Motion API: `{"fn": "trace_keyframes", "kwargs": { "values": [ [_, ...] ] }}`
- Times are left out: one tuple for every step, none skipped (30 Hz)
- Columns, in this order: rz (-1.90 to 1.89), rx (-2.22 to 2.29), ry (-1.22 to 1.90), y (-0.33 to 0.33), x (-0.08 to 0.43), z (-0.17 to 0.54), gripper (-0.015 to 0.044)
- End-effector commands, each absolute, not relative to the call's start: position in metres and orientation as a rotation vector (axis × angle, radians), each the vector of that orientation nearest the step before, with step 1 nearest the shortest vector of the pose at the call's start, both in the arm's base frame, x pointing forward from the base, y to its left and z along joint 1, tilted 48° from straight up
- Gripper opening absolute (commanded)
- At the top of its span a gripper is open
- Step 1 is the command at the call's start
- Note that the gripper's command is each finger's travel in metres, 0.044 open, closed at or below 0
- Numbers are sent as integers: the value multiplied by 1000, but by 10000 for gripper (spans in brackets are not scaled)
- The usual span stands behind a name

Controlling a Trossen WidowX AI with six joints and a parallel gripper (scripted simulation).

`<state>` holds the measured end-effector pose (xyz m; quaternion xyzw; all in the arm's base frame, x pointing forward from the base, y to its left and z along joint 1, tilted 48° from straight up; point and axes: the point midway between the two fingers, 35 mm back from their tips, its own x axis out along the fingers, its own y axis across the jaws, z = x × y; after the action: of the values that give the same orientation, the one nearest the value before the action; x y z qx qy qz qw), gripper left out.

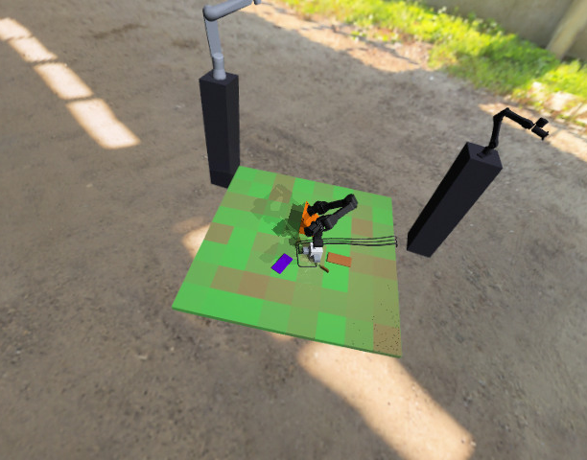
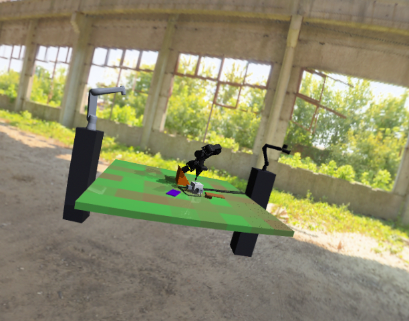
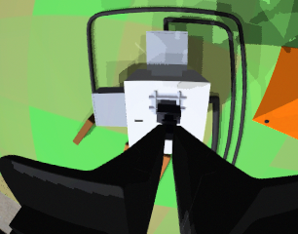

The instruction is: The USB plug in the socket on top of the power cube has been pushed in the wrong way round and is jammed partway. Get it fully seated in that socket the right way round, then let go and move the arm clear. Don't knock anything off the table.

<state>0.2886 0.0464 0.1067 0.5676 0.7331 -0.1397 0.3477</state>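
The power cube is a white block with its top facing the wrist camera. A grey block sits against one side and another grey block against the adjacent side. My gripper points down over the cube and is shut on the small black USB plug. The plug overlaps the pale socket marks on the cube's top in the wrist view. The fingers and plug hide the socket opening; insertion depth and which way round the plug is cannot be told.
Black cables loop around the cube. An orange wedge stands near the arm. A purple slab, an orange-brown slab and a small brown stick lie nearby.
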Motion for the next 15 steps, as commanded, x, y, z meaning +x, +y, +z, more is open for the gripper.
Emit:
{"fn": "trace_keyframes", "kwargs": {
  "values": [
    [-351, 1471, 1901, 47, 289, 106, 0],
    [-351, 1471, 1901, 47, 289, 106, 0],
    [-350, 1471, 1902, 47, 289, 106, 0],
    [-349, 1471, 1902, 47, 289, 106, 0],
    [-348, 1471, 1902, 47, 289, 106, 0],
    [-347, 1471, 1902, 48, 289, 106, 0],
    [-347, 1470, 1903, 48, 289, 106, 0],
    [-346, 1470, 1903, 48, 288, 106, 0],
    [-345, 1470, 1903, 48, 288, 106, 0],
    [-344, 1470, 1904, 48, 288, 106, 0],
    [-344, 1470, 1904, 48, 288, 106, 0],
    [-343, 1470, 1904, 48, 288, 106, 0],
    [-342, 1470, 1905, 48, 288, 106, 0],
    [-341, 1470, 1905, 49, 288, 106, 0],
    [-340, 1470, 1905, 49, 288, 106, 0]
  ]
}}
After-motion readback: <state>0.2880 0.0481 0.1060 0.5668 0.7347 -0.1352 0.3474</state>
